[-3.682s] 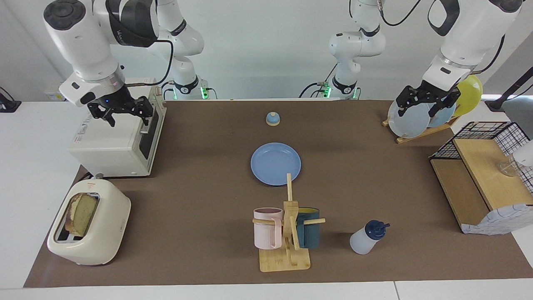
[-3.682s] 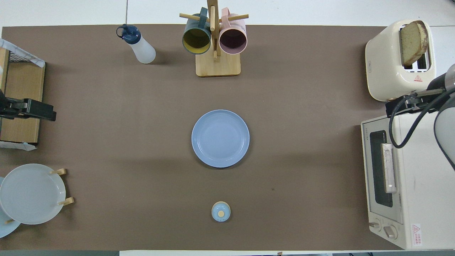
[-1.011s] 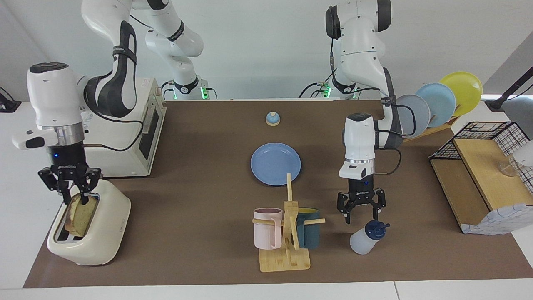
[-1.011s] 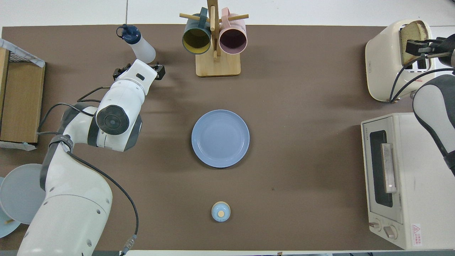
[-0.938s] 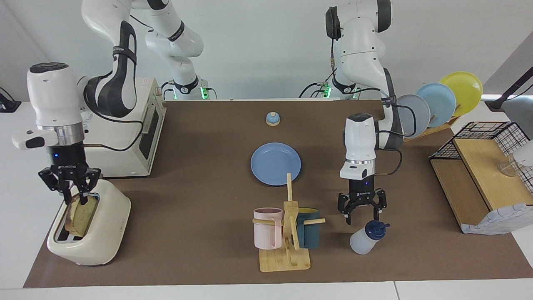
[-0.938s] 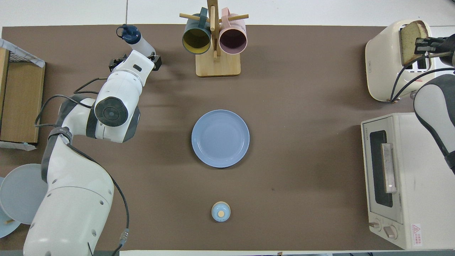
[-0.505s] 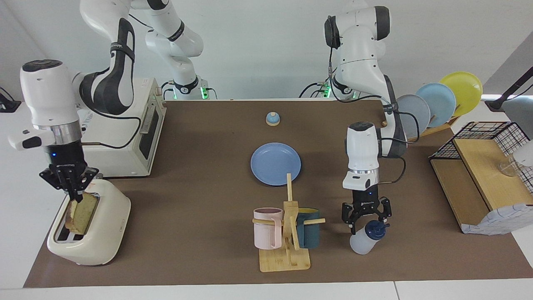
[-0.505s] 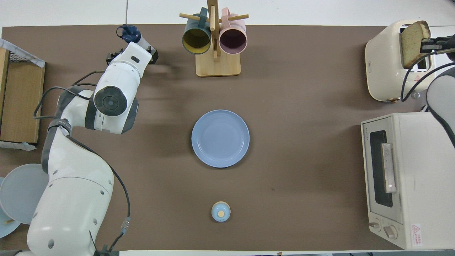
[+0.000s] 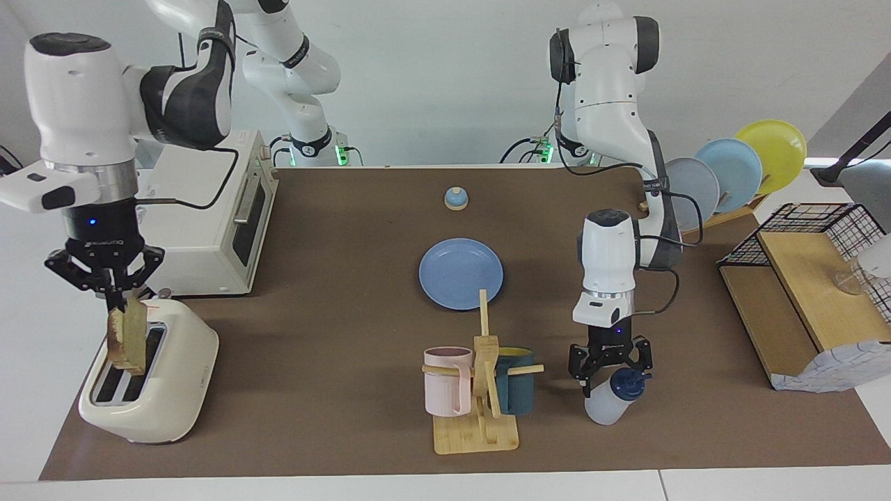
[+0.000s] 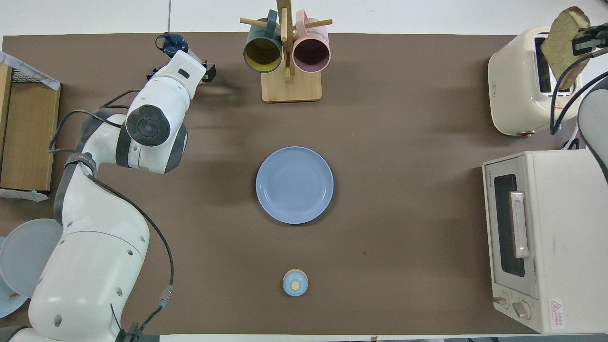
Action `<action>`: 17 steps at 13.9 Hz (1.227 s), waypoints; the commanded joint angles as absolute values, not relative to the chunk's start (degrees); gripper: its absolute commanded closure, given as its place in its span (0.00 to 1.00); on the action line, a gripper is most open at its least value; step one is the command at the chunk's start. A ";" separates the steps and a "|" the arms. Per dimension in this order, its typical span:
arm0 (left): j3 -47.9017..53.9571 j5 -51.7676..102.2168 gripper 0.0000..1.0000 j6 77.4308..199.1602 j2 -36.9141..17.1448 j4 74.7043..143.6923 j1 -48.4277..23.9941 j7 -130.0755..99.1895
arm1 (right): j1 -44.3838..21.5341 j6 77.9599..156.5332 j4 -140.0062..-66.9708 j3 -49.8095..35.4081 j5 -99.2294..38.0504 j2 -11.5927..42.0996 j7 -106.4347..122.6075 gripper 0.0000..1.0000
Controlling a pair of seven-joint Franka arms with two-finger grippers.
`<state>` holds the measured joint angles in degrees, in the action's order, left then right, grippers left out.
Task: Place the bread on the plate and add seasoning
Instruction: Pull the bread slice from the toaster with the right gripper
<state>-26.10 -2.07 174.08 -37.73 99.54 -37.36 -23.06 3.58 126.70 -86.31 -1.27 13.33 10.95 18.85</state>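
Note:
My right gripper (image 9: 115,300) is shut on the top edge of the bread (image 9: 127,337), a tan slice with a brown crust. It holds the slice upright, lifted almost out of the cream toaster (image 9: 150,386); the bread also shows in the overhead view (image 10: 564,38). The blue plate (image 9: 459,273) lies bare at the middle of the mat (image 10: 294,185). My left gripper (image 9: 611,367) is open, low at the seasoning bottle (image 9: 604,405), with its fingers either side of the body, below the navy cap (image 10: 173,43). The hand hides the bottle's body from above.
A wooden mug rack (image 9: 479,417) with a pink and a teal mug stands beside the bottle. A white toaster oven (image 9: 202,229) stands nearer the robots than the toaster. A small blue bell (image 9: 456,199), a rack of plates (image 9: 731,174) and a wooden shelf (image 9: 800,306) stand around.
My right gripper closed on the bread and raised it out of the toaster slot. My left gripper came down to the seasoning bottle's body.

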 commanded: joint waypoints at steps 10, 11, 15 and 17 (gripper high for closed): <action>-19.42 -1.23 0.00 170.86 -41.84 92.64 -30.67 -19.51 | -15.97 116.27 -90.09 -2.99 -6.32 6.32 -15.51 1.00; -19.42 -1.23 0.00 170.86 -41.84 92.64 -30.85 -19.51 | -17.91 117.24 -90.17 -2.99 -6.42 7.46 -17.38 1.00; -19.42 -1.23 0.00 170.86 -41.40 92.64 -30.94 -19.34 | -26.43 126.54 -91.49 -2.90 -6.42 11.86 -27.04 1.00; -19.42 -1.23 0.00 170.95 -41.22 92.64 -31.20 -19.34 | -29.69 130.76 -92.63 -2.99 -6.42 13.44 -31.09 1.00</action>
